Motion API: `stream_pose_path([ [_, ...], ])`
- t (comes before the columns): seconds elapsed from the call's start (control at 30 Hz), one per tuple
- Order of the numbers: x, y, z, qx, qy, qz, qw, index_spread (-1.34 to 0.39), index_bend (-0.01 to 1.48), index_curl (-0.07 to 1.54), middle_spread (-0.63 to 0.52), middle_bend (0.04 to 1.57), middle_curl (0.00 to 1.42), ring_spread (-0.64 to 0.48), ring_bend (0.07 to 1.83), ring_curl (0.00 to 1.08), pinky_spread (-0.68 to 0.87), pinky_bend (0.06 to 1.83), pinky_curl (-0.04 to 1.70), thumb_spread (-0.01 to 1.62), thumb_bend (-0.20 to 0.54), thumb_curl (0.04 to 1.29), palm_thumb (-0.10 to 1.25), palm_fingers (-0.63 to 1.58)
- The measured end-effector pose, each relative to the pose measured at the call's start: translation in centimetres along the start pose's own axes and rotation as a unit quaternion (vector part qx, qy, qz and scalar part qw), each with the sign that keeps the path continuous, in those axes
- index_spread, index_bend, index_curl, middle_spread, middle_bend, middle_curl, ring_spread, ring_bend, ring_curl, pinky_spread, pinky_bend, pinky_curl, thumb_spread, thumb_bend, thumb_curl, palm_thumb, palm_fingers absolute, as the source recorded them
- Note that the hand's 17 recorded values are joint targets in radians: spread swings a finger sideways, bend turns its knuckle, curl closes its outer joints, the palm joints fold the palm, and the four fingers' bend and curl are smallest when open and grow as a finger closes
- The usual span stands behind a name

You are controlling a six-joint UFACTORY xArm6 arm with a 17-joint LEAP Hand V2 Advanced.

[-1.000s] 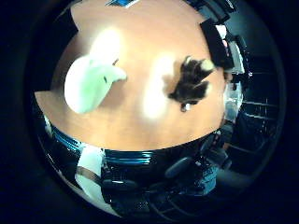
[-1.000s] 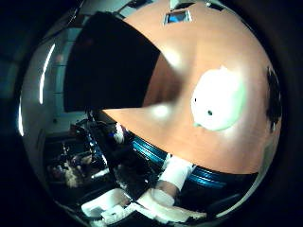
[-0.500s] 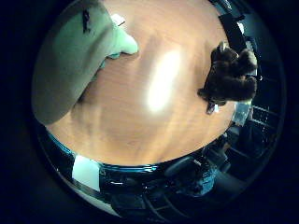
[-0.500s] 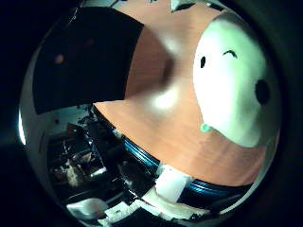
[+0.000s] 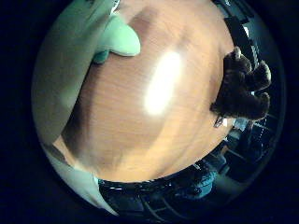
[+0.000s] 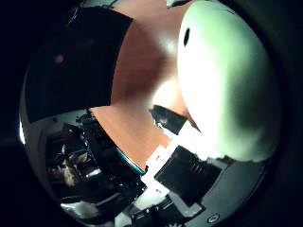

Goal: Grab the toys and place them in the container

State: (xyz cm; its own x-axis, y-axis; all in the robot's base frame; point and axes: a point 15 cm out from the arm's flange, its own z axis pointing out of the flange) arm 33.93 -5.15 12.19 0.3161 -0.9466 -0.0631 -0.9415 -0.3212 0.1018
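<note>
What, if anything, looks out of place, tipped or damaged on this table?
Nothing stands out. The white plush toy and the brown plush toy both lie on the wooden table, outside the black container, with no visible damage.

We see the pale green plush toy [image 6: 227, 85] lying on the wooden table [image 5: 154, 135], filling much of both palm views, so it sits close under the palm. It is rounded and smooth, with a small dark eye and a stubby limb resting on the wood. The dark brown plush toy [image 5: 243, 88], shaggy, lies well apart near the table's edge. The black container [image 6: 71, 66] stands on the table, apart from the green toy.
</note>
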Motion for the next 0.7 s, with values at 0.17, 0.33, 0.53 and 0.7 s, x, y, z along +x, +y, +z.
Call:
stream_pose_path([
  [0.17,-0.2,0.7,-0.3,-0.016,-0.004,-0.004,1.000,-0.43,0.34,0.37,-0.32,0.73,0.56,-0.32,0.91,0.48,-0.37,0.86,0.42,0.97,-0.018,0.34,0.74,1.24],
  [0.33,-0.5,1.9,-1.6,-0.045,-0.011,-0.008,0.999,-0.39,0.62,0.58,-0.25,0.94,0.66,-0.27,1.10,0.56,-0.37,1.06,0.54,0.97,-0.020,0.35,0.77,1.23],
  [0.53,-1.3,1.9,-6.5,-0.040,-0.003,-0.017,0.999,-0.30,0.92,0.76,-0.17,1.19,0.75,-0.23,1.28,0.65,-0.26,1.21,0.67,0.97,-0.002,0.42,0.97,1.20],
  [0.7,-1.7,2.4,-10.7,-0.022,0.007,-0.013,1.000,-0.25,1.02,0.81,-0.16,1.29,0.79,-0.22,1.36,0.70,-0.22,1.27,0.75,0.95,-0.012,0.52,1.07,1.12],
])
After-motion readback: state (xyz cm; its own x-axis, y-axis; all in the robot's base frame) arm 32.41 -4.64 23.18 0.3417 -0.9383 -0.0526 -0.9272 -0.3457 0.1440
